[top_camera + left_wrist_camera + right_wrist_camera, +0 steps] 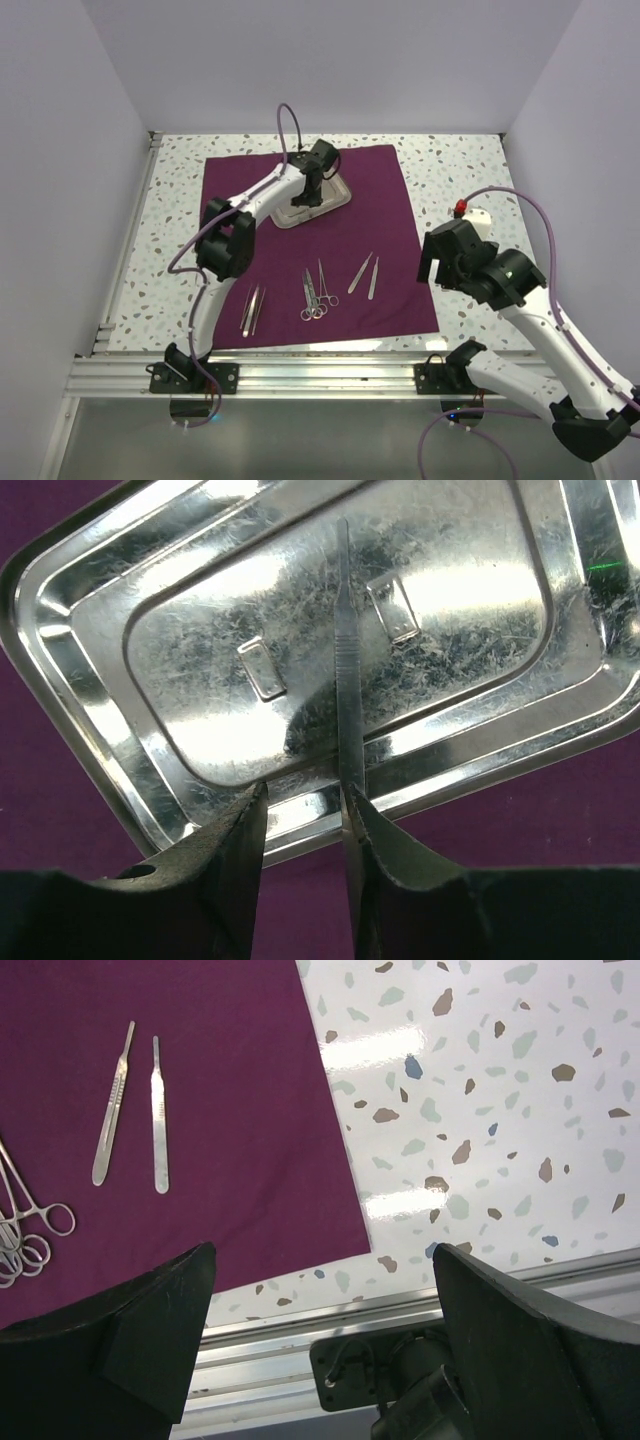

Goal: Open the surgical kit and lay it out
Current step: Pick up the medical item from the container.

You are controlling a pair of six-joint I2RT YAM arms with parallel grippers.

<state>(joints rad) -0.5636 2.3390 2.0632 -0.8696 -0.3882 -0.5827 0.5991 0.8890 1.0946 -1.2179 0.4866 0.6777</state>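
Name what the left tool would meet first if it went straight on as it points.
Probably the steel tray, straight ahead; a slim steel instrument lies across it, just off that line. Depth unclear.

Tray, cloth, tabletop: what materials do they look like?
Tray: metal, probably stainless steel; mirror-bright glare with fine scratches all over.
Cloth: fabric, matte dark purple; no glare, lies flat.
Tabletop: glossy white surface with coloured terrazzo-like flecks; lights reflect in it. Stone or printed laminate, cannot tell.

No legible text anywhere.
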